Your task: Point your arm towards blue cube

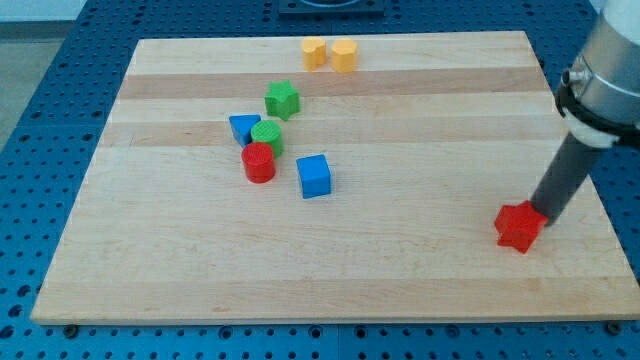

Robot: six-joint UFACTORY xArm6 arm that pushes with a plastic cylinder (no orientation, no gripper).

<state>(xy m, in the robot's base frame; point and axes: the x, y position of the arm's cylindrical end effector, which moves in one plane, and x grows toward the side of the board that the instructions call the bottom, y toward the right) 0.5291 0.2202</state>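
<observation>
The blue cube (314, 176) lies a little left of the board's middle. My tip (544, 213) is at the view's right, touching the upper right side of a red block (519, 227). The tip is far to the right of the blue cube, with open board between them. Left of the blue cube stand a red cylinder (258, 162), a green cylinder (267, 135) and a blue triangular block (243, 128), close together.
A green star block (282, 99) lies above the cluster. Two yellow blocks (315, 53) (345, 55) sit side by side near the board's top edge. The wooden board (400, 270) rests on a blue perforated table.
</observation>
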